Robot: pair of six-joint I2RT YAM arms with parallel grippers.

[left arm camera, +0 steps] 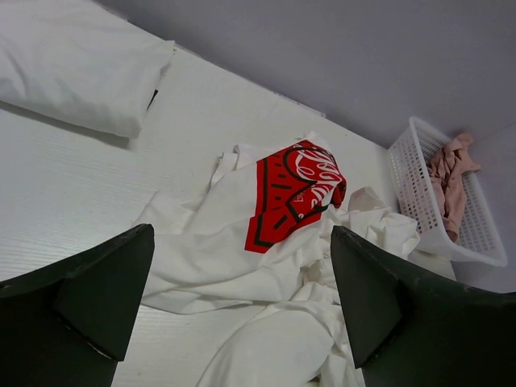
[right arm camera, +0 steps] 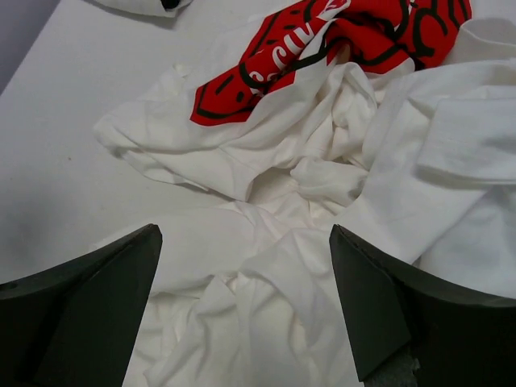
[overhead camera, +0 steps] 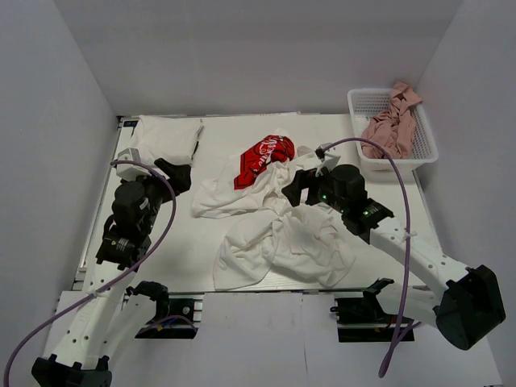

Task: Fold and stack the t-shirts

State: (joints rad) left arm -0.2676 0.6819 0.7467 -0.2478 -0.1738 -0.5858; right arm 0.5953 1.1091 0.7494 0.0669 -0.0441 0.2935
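t-shirts [overhead camera: 274, 242], soft crumpled white heap, L gripper [left arm camera: 242, 300] & R gripper [right arm camera: 244, 302] wide open, empty

Bright, even overhead light with soft shadows, sharp overall; only the nearest dark wrist-view edges blur slightly.

**Setting.** A white worktop [overhead camera: 189, 250] spreads beneath and beyond the left pincer [overhead camera: 176, 173] and the right pincer [overhead camera: 303, 187]. Plain pale grey walls enclose it on three sides:
- the back wall [overhead camera: 266, 56], far ahead of both pincers;
- the left wall [overhead camera: 40, 161], outboard of the left pincer;
- the right wall [overhead camera: 484, 161], outboard of the right pincer.

A white mesh basket [overhead camera: 367, 101] stands ahead and to the right of the right pincer, near the corner of the back and right walls. Behind the pincers, a metal rail [overhead camera: 242, 292] edges the worktop. The light is even and diffuse, and shadows are soft.
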